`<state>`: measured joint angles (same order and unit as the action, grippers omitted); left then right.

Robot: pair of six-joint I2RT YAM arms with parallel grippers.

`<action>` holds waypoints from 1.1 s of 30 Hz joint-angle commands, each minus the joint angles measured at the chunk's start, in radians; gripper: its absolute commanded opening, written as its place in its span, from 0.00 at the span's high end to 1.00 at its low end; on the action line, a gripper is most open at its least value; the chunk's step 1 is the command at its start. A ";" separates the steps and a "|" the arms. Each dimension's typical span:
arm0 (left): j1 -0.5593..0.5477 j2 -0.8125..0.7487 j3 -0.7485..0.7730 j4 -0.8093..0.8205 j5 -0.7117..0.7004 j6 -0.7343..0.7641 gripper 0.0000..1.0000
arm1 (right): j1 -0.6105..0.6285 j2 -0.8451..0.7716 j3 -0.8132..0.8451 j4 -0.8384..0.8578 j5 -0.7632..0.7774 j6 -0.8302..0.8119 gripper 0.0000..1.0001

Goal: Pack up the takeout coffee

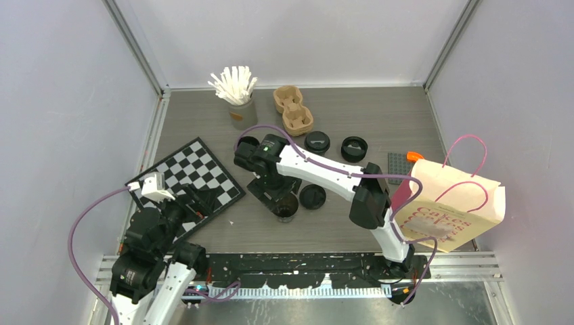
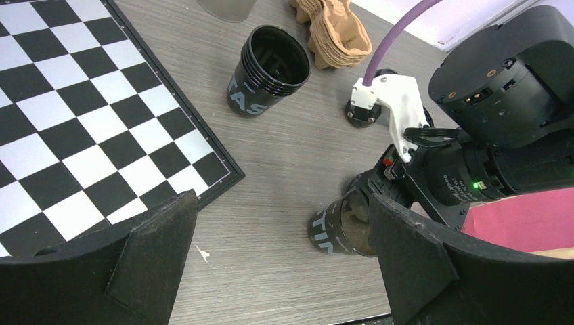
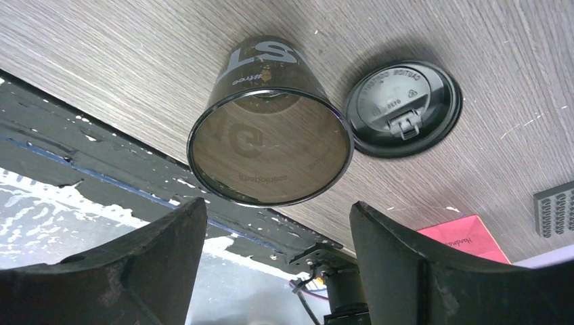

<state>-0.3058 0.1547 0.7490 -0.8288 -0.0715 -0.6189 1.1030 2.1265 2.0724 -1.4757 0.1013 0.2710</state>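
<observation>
A black paper cup (image 1: pixel 287 208) stands upright and empty near the table's front edge, also seen in the right wrist view (image 3: pixel 271 142) and the left wrist view (image 2: pixel 338 229). A black lid (image 1: pixel 313 196) lies right beside it (image 3: pixel 403 108). My right gripper (image 1: pixel 279 195) is open just above and beside this cup, not touching it (image 3: pixel 276 267). A stack of black cups (image 2: pixel 269 69) stands near the chessboard corner, mostly hidden behind the right arm in the top view (image 1: pixel 247 144). Two more lids (image 1: pixel 317 142) (image 1: pixel 354 148) lie further back. My left gripper (image 1: pixel 197 196) is open and empty over the chessboard edge (image 2: pixel 281 203).
A chessboard (image 1: pixel 193 177) lies at the left. A brown pulp carrier (image 1: pixel 292 108) and a grey cup of white sticks (image 1: pixel 237 95) stand at the back. A paper bag with pink handles (image 1: pixel 450 206) stands at the right, with a grey studded plate (image 1: pixel 399 166) behind it.
</observation>
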 commanded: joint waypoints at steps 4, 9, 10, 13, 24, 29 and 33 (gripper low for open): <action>-0.004 0.011 0.009 0.021 0.001 0.019 0.00 | -0.022 -0.221 -0.141 0.141 0.088 0.036 0.20; -0.004 0.019 0.009 0.021 0.007 0.020 0.00 | -0.073 -0.369 -0.392 0.310 0.235 0.054 0.21; -0.004 0.021 0.009 0.022 0.010 0.021 0.00 | -0.087 -0.395 -0.455 0.345 0.234 0.053 0.22; -0.006 0.027 0.007 0.023 0.018 0.022 0.00 | -0.127 -0.476 -0.576 0.445 0.215 0.054 0.30; -0.009 0.044 0.007 0.026 0.034 0.024 0.00 | -0.177 -0.772 -1.074 0.933 0.004 -0.340 0.43; -0.012 0.029 0.006 0.029 0.034 0.025 0.00 | -0.186 -0.868 -1.252 1.041 -0.105 -0.608 0.40; -0.012 0.018 0.003 0.031 0.030 0.025 0.00 | -0.189 -0.876 -1.316 1.080 -0.169 -0.757 0.39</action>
<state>-0.3141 0.1848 0.7490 -0.8276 -0.0475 -0.6155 0.9203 1.2758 0.7910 -0.5282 0.0307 -0.2504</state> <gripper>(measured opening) 0.996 0.603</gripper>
